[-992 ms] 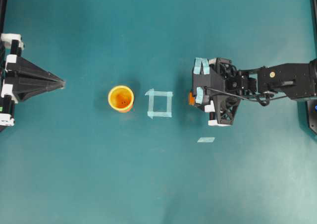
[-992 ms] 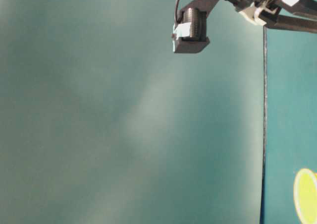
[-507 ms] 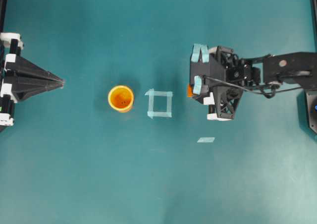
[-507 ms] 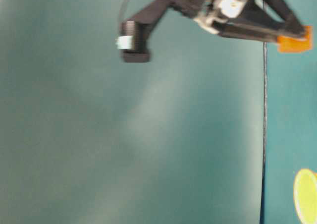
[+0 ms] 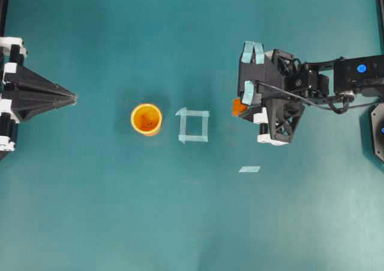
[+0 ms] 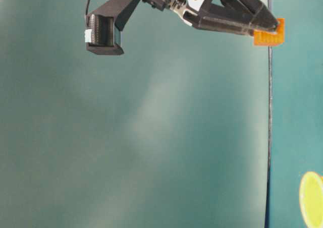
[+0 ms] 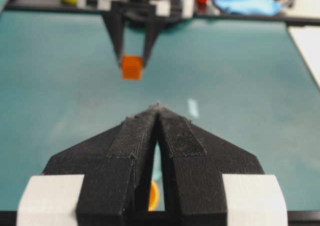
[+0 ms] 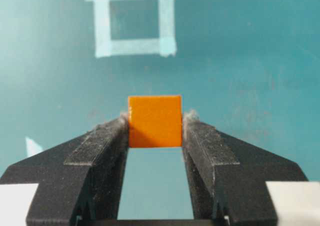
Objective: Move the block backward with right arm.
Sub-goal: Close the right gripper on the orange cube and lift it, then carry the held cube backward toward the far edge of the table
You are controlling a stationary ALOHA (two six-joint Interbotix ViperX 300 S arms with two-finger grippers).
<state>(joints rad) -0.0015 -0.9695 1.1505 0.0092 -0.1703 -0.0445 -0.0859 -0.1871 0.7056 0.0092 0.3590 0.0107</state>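
One block (image 8: 154, 121) is clamped in the right end effector (image 8: 155, 128), right of the tape square (image 5: 194, 126); placement remains.

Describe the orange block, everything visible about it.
The block is a small cube, plain matte orange with sharp edges and flat, unmarked faces; it looks like solid plastic or painted wood. It sits squarely between the fingertips of the right gripper, one black finger pressed on each side face, held at the very tip. In the left wrist view it hangs clear above the teal table, lifted and level. From overhead it is mostly hidden under the gripper, right of the tape square.
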